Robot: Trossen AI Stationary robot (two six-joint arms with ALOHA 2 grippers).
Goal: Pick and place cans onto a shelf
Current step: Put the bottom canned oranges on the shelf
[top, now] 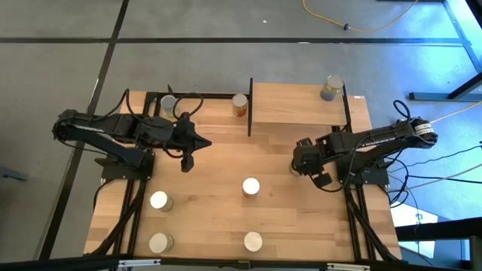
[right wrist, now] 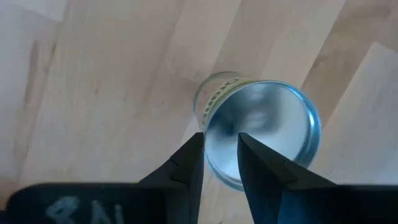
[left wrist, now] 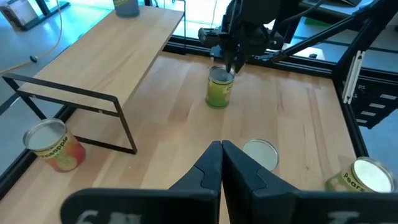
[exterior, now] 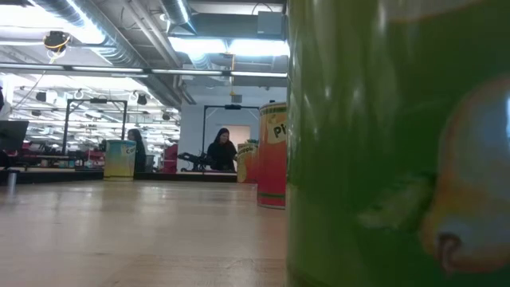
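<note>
A green-labelled can (right wrist: 258, 124) stood upright on the bench (top: 218, 173) directly beneath the right gripper (right wrist: 221, 155), whose fingers were spread a little and hung above its shiny top, not clearly touching it. Beyond that gripper lay the shelf (top: 297, 105), carrying one can (top: 330, 88) at its far corner. The left gripper (left wrist: 221, 163), pressed together and empty, hovered well apart from the green can, with an orange-red can (left wrist: 55, 146) near it beside the shelf's black frame.

Green can (exterior: 382, 143) close before camera
</note>
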